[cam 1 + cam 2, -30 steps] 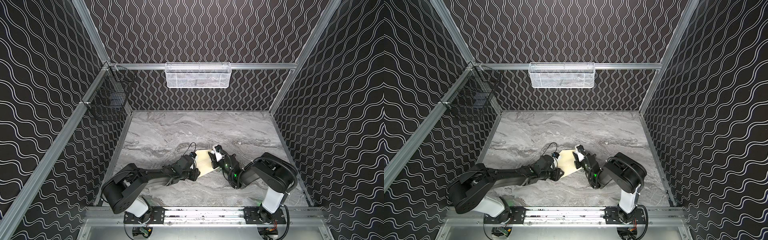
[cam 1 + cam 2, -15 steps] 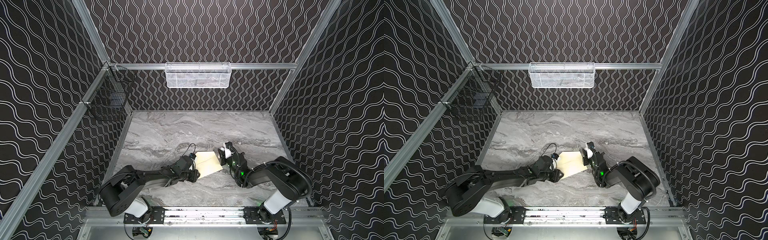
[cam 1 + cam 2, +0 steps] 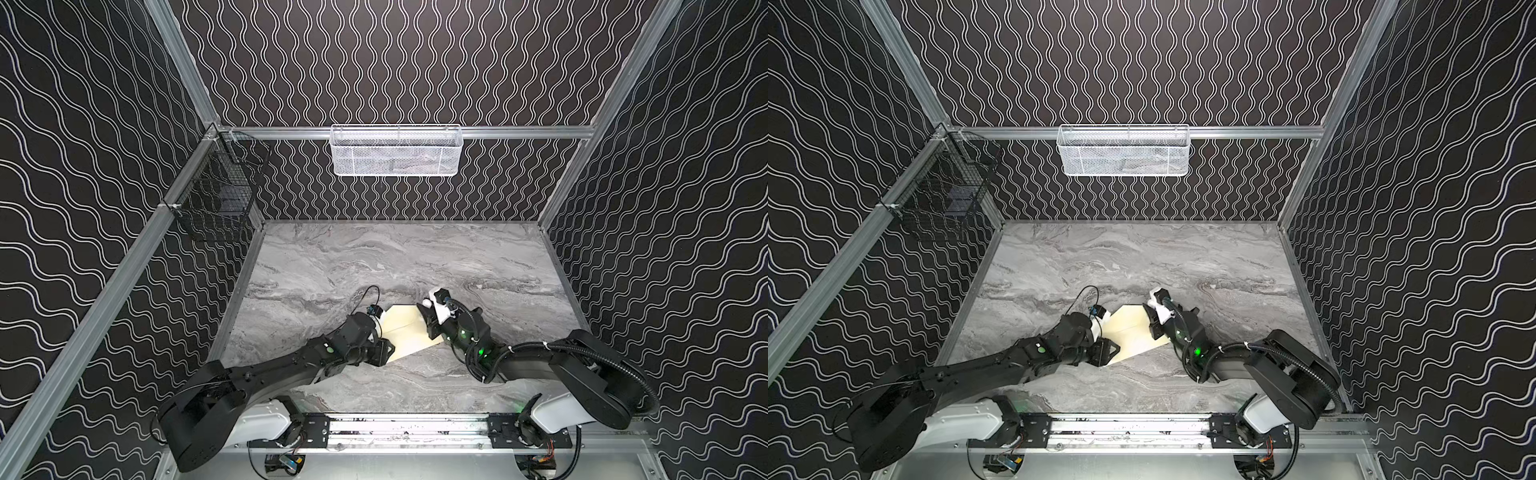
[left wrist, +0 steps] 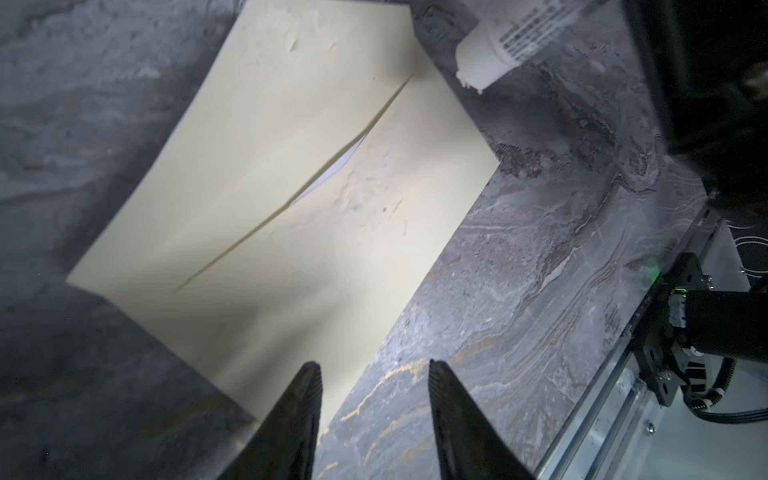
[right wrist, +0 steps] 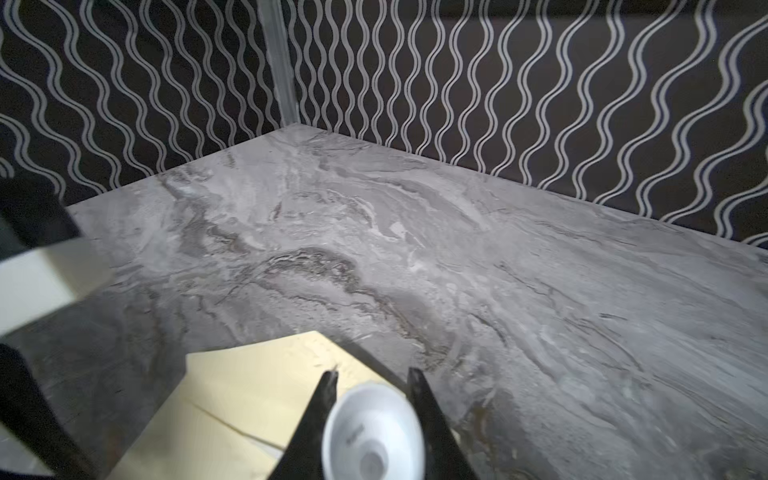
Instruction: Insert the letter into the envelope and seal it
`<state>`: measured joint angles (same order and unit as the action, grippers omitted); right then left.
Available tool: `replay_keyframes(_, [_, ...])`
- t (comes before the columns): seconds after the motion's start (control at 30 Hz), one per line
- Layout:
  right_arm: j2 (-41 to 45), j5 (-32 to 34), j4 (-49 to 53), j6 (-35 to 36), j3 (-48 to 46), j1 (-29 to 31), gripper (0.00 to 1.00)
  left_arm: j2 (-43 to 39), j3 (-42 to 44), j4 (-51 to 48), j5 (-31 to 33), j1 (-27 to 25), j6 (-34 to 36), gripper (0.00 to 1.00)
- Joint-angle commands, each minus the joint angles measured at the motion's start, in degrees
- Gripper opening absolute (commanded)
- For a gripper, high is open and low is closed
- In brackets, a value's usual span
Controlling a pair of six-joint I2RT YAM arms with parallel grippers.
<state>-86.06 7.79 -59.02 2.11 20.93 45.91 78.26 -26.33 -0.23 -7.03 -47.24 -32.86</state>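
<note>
Wrist and top views, letter (image 4: 338,166) inside envelope (image 4: 270,124), left tool (image 4: 374,365) spread, right tool (image 5: 372,372) gripping stick (image 5: 374,428)

The right gripper (image 5: 372,374) has its two black fingers (image 5: 318,419) pressed against a white round plastic stick (image 5: 374,432), seen end-on, over the edge of a flat cream paper envelope (image 5: 249,374). The envelope lies on a grey marbled tabletop (image 5: 498,270). Beyond the envelope rise black walls with white wavy lines (image 5: 498,83).

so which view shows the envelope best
The left wrist view: the envelope fills it, slit and all. Both top views show the envelope small, partly hidden. The right wrist view catches only its corner behind the white stick in the right tool.
</note>
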Motion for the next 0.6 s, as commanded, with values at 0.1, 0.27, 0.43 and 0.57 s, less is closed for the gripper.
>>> replay_keyframes(0.1, [-4.68, -5.23, -10.27, -0.71, 1.25, 4.52, 0.0, 2.87, 1.35, 1.82, -1.15, 0.13, -0.57, 0.45])
replay_keyframes(0.27, [-12.06, -6.54, -15.09, -0.1, 4.5, 8.46, 0.0, 3.88, 0.86, 4.38, -2.58, 0.06, 1.34, 0.43])
replay_keyframes(0.43, [-17.55, -7.83, -18.42, -1.55, 5.23, 8.56, 0.0, 5.96, 0.44, 6.67, -3.29, -1.25, 3.53, 0.42])
replay_keyframes(0.57, [-19.52, -9.14, -19.09, -2.96, 5.95, 8.58, 0.0, 8.73, 0.47, 8.2, -3.81, -1.36, 3.59, 0.39])
